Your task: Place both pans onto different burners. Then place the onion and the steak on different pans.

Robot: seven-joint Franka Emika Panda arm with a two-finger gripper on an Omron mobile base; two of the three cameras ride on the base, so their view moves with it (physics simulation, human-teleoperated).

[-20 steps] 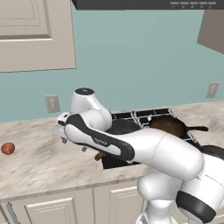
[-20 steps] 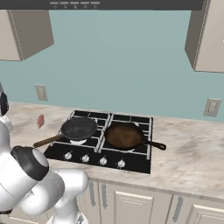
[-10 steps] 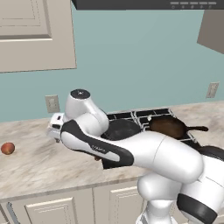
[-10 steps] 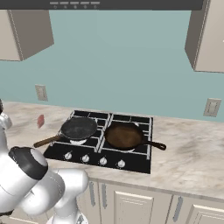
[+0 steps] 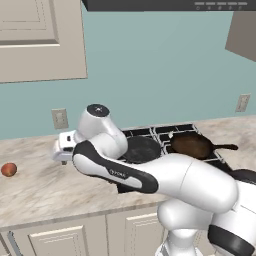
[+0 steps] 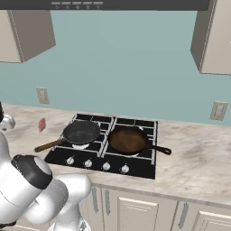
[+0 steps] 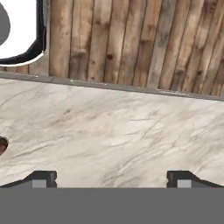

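Left base view first: your arm bends over to the left, and the hand [image 5: 64,150] hangs over the marbled beige worktop [image 5: 35,187], left of the cooktop [image 5: 165,137]. The onion [image 5: 8,169], a small round orange-brown ball, sits well off to the left on that worktop. Both pans are already up on the black wire grates: the black pan [image 5: 141,149] half hidden behind your arm, the reddish-brown pan [image 5: 192,144] to its right.

Right base view: the black pan [image 6: 81,132], with a long brown wooden handle, sits on the front-left burner; the reddish-brown pan [image 6: 128,140], glossy inside, is just beside it on the right. The steak [image 6: 42,125], a flat pinkish slab, lies on the worktop left of the cooktop. Silver knobs [image 6: 106,166] line the front edge.

Hand view: you're looking down at veined stone, with wooden floor planks [image 7: 131,43] past its edge. The two dark fingertips [image 7: 41,178] stand wide apart, nothing between them, so the hand's released.
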